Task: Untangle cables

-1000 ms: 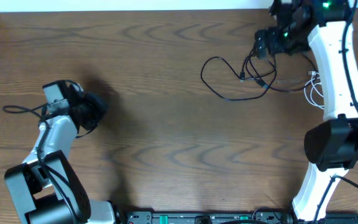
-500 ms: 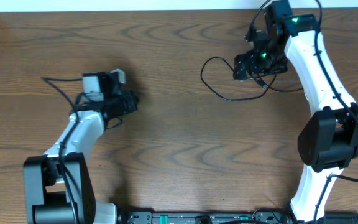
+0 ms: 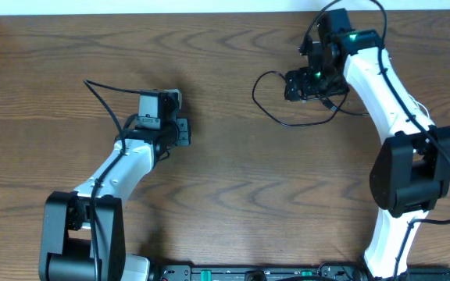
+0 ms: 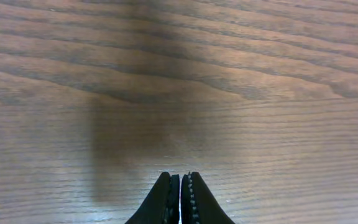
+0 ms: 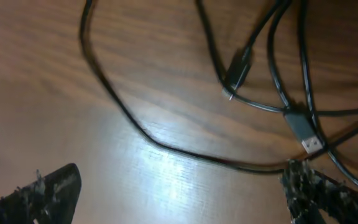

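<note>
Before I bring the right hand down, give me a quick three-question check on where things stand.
1. True or false: the left hand is shut on a cable.
2. The right hand is: A) open, hovering over the black cables; B) shut on a plug; C) out of every view.
3. Fill in: the black cables lie on the table on the ____ arm's side.
Key: 1 false, it is shut with nothing in it; 2 A; 3 right.

A dark wood-grain tabletop (image 3: pixel 233 179) carried loosely tangled black cables (image 3: pixel 287 125) toward its far right side.
</note>
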Available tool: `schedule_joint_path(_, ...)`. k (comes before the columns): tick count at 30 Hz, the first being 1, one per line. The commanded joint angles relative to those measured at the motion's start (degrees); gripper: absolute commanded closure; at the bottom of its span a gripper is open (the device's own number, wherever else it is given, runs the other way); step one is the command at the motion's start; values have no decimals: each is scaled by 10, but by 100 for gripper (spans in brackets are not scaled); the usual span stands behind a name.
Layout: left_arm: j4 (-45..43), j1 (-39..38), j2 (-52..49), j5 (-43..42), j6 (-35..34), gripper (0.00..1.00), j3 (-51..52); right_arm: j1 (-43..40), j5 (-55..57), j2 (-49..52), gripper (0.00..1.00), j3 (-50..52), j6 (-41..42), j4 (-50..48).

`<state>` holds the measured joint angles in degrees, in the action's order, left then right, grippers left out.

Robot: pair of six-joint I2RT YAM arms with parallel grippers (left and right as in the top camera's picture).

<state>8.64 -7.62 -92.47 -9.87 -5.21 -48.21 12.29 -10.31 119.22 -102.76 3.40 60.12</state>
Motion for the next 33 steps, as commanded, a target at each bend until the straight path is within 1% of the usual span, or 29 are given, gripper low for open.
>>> schedule_joint_path(1,1,0,0,34,12,90,3,12,42,-9,1,36,41,-27)
schedule_joint_path(4,1,0,0,35,12,89,3,22,76,-43,1,89,56,-75)
schedule_joint_path(8,0,0,0,35,12,88,3,37,108,-123,1,195,57,-163)
schedule_joint_path(13,-2,0,0,35,12,87,3,35,119,-213,1,316,63,-266)
schedule_joint_path(14,-2,0,0,35,12,84,3,32,119,-227,1,336,63,-286)
schedule_joint_path(15,-3,0,0,35,12,83,3,30,119,-238,1,353,63,-302)
schedule_joint_path(16,-4,0,0,35,11,78,3,26,119,-249,1,372,62,-319)
schedule_joint_path(18,-4,0,0,35,11,75,3,22,119,-253,1,389,61,-337)
schedule_joint_path(20,-4,0,0,35,11,68,3,18,119,-249,1,397,57,-340)
schedule_joint_path(21,-4,0,0,35,11,63,3,17,119,-248,1,399,57,-339)
schedule_joint_path(22,-4,0,0,35,11,55,3,16,119,-247,1,399,57,-339)
schedule_joint_path(23,-3,0,0,35,11,42,3,16,119,-245,1,399,58,-339)
schedule_joint_path(24,-3,0,0,35,11,10,3,16,119,-245,1,399,57,-339)
schedule_joint_path(25,-1,0,0,35,11,2,3,16,119,-245,1,399,58,-339)
schedule_joint_path(33,7,0,0,35,11,2,3,16,119,-245,1,399,58,-337)
